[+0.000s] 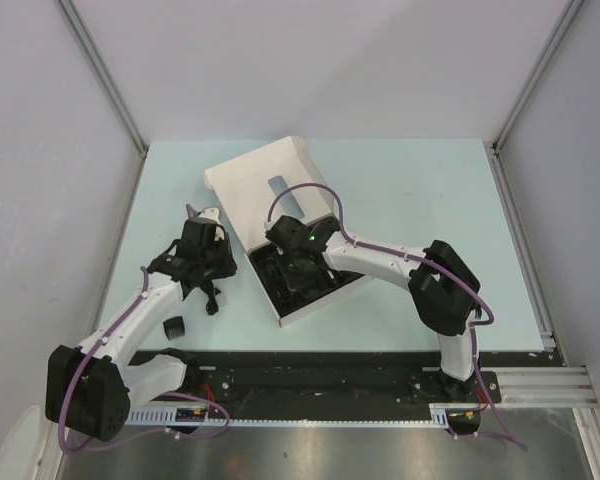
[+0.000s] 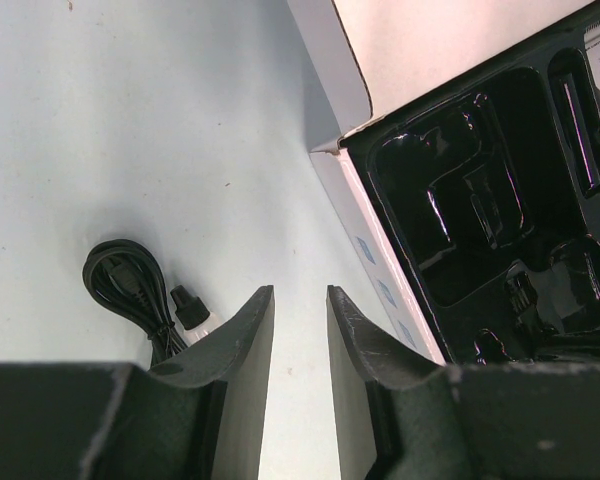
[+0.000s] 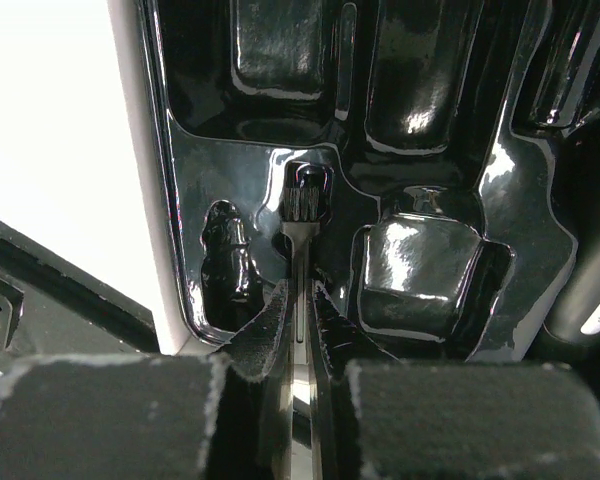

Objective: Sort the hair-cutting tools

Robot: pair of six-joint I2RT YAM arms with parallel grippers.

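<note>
We see the right gripper point(image 3: 298, 290) pinched narrow on the thin black brush point(image 3: 304, 195), its bristle head at twelve o'clock from the fingertips, in a slot of the black tray point(image 3: 210, 120). The left gripper point(image 2: 298, 292) stands partly open and empty, with the coiled cable point(image 2: 125, 282) at nine o'clock on the table point(image 2: 130, 120).

Bore, on pale blue flat tabletop point(image 1: 400, 200), an open white cardboard box point(image 1: 255, 185) holding a glossy black plastic tray point(image 2: 460, 200), a coiled thin black cable point(image 2: 130, 285) near it, and a small black plastic comb guard point(image 1: 173, 327) apart.
</note>
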